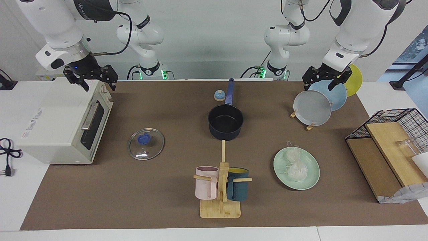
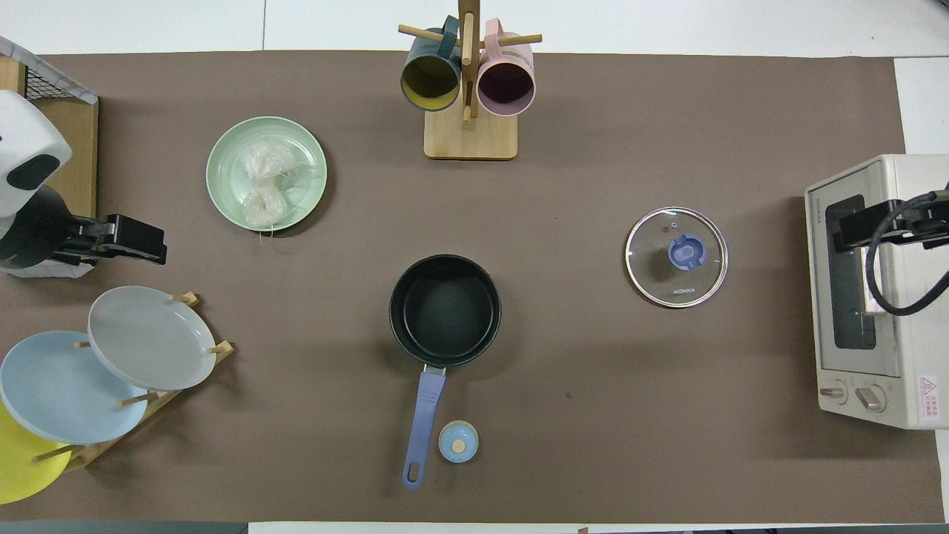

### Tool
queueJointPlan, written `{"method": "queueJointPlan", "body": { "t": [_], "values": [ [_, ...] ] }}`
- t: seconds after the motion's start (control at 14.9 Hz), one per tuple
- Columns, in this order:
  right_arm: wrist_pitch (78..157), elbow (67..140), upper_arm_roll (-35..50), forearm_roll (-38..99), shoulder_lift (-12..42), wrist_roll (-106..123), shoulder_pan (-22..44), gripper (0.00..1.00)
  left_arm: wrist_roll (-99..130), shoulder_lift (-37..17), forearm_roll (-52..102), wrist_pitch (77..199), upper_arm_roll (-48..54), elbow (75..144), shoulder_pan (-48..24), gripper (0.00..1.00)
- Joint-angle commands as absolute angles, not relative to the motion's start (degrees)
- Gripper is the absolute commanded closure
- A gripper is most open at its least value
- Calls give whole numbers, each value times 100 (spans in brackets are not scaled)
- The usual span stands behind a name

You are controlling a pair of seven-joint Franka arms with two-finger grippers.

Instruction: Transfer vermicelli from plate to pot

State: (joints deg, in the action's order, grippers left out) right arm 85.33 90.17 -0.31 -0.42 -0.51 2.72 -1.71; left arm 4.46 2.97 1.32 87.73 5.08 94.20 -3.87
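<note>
A white counter (image 1: 167, 234) carries a brown mat (image 1: 133, 201) over most of its top. On the mat rest the pot (image 1: 225, 122) (handle toward the robots), a small blue timer (image 1: 219, 95) beside that handle, a glass lid (image 1: 146, 144), a pale green plate (image 1: 309, 179), a wooden mug stand (image 1: 220, 209), a plate rack (image 1: 310, 126) and a wire basket (image 1: 378, 124). The toaster oven (image 1: 57, 127) sits at the right arm's end.
</note>
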Motion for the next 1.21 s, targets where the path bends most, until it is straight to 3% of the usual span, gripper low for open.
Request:
{"method": "queueJointPlan", "body": {
  "t": [0.0, 0.67, 1.14],
  "values": [
    [8525, 9035, -9, -44, -105, 185, -185, 0, 457, 334, 62, 8798, 510, 9404, -369, 0],
    [8613, 9079, -9, 70, -105, 97, -290, 0, 457, 325, 61, 8999, 510, 9404, -404, 0],
    [9596, 9439, 123, 114, -18, 97, -45, 0, 457, 264, 70, 9079, 545, 9404, -457, 0]
  ]
}}
